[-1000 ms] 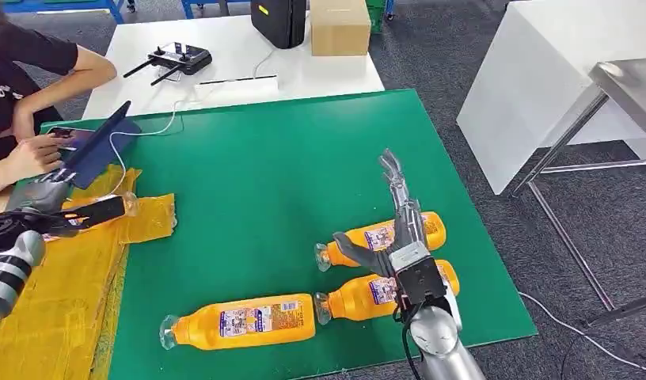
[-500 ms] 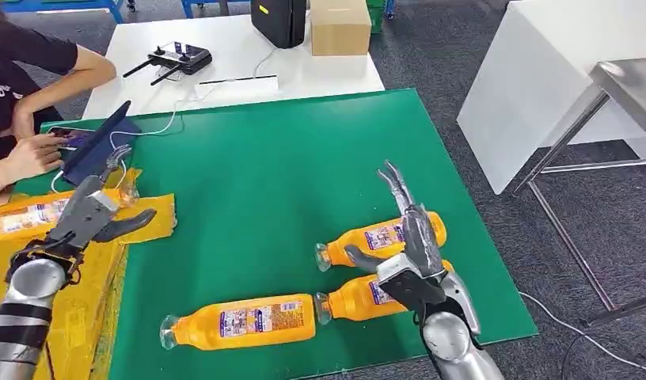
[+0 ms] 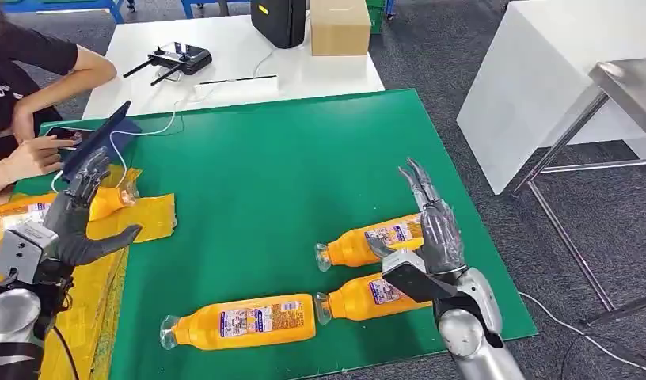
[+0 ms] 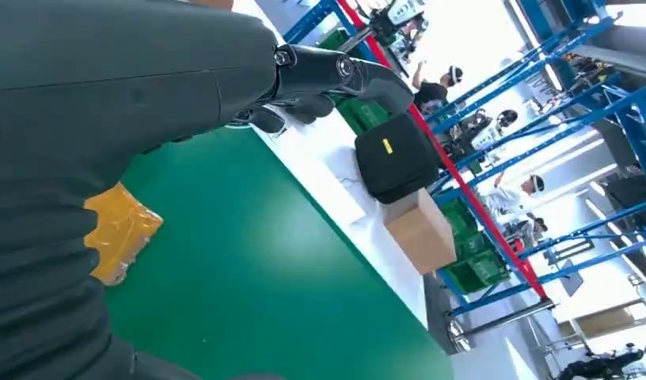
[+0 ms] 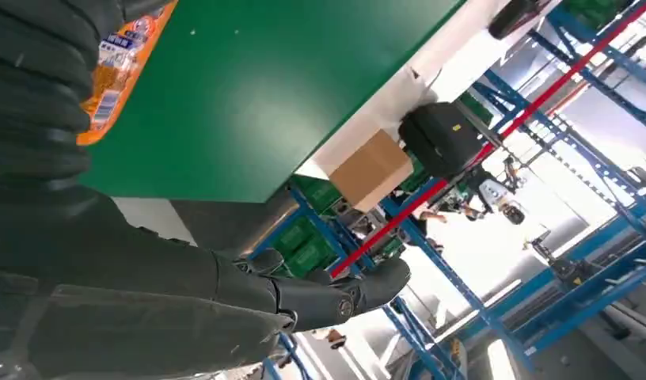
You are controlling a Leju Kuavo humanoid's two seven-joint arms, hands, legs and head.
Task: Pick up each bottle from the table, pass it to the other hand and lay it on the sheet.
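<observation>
We see the left hand (image 3: 62, 226) raised over the yellow sheet (image 3: 82, 309) at the left edge of the green table (image 3: 272, 158), fingers spread and thumb out, holding nothing. Beneath the hand, partly hidden by it, an orange juice bottle (image 3: 35, 212) lies on its side on the sheet, cap end pointing toward the middle of the table.

The right hand (image 3: 427, 237) hovers near the table's front right corner, palm turned inward, fingers straight and apart, empty. It stands in front of two more bottles of orange juice lying on their sides: the farther bottle (image 3: 367, 240) and the nearer bottle (image 3: 359, 297), both with caps pointing left and lying close together. The hand is well above them and touches neither one. A fourth bottle (image 3: 245, 321) lies along the front edge, its base just beside the nearer bottle's cap.

At the far left corner a person (image 3: 23, 87) leans over a phone (image 3: 62, 133), next to a dark tablet (image 3: 98, 146) with a white cable (image 3: 157, 127). On the white table (image 3: 233, 71) beyond sit a remote controller (image 3: 171, 58), a black case (image 3: 279, 20) and a cardboard box (image 3: 340, 26).

From the left wrist we see the green mat (image 4: 248, 269), a corner of the sheet (image 4: 118, 233), the case (image 4: 395, 157) and the box (image 4: 421, 229).
</observation>
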